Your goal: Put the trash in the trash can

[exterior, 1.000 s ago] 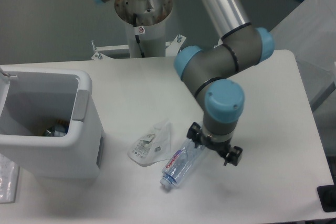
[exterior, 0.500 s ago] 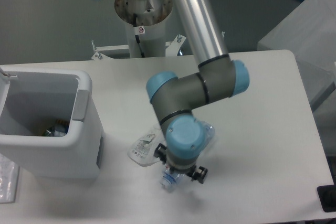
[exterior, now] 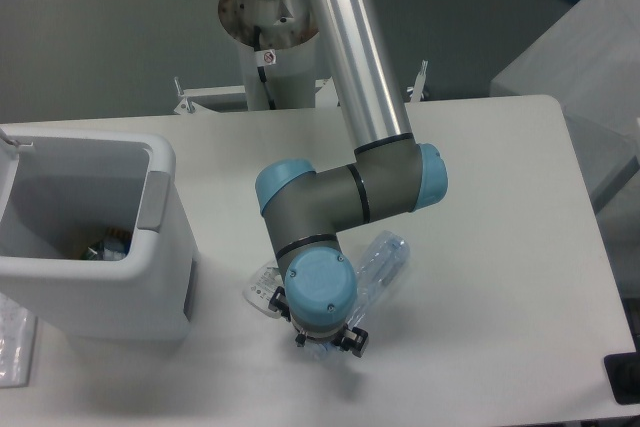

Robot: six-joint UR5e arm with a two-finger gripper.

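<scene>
1. Since the earlier frames your arm's wrist swung from the right of the bottle [exterior: 384,259] down and to the left, so that it sat low in the middle of the frame, directly over the bottle's neck end.
2. You could not have read the gripper [exterior: 318,335] from this view: the blue wrist cap hid the fingers, and only small black parts showed at its lower edge, so I cannot tell whether the jaws were apart, together or clamped on anything.
3. Your bottle lay on the white table [exterior: 500,247], slanting from lower left to upper right; only its clear upper end showed, to the right of the wrist, while the labelled part and cap were covered.
4. Your crumpled wrapper [exterior: 262,289] lay just left of the wrist, mostly hidden, with only a printed edge peeking out beside the blue cap.
5. You had the trash can [exterior: 100,277] at the left of the frame, well apart from both items, its opening facing up and its darker grey flap [exterior: 152,202] hanging along the right-hand rim.
6. You could see a few small items [exterior: 105,245] already at the bottom of the can, too blurred to name.
7. Neither the bottle nor the wrapper was in the can yet.
</scene>
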